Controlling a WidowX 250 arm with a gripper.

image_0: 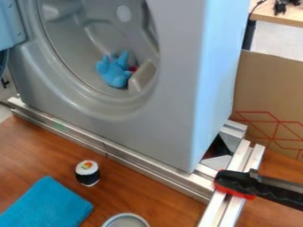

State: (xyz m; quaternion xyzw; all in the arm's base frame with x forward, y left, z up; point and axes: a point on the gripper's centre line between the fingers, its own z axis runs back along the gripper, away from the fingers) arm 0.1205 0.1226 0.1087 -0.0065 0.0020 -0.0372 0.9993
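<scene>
A blue plush toy [114, 71] lies inside the round drum opening of a grey washing machine [177, 124], with a small dark red thing [133, 68] beside it. On the wooden table, in front of the machine, a sushi roll [88, 173] with a white top and black side stands upright. To its lower left lies a folded blue cloth [46, 206]. A round grey metal container [125, 220] is partly cut off by the bottom edge.
Metal rails [118, 156] run along the machine's base and turn forward at its right corner. A black and red clamp [237, 184] sits across them. The machine's open door [10, 26] stands at the left edge. A cardboard sheet [269, 97] rises on the right.
</scene>
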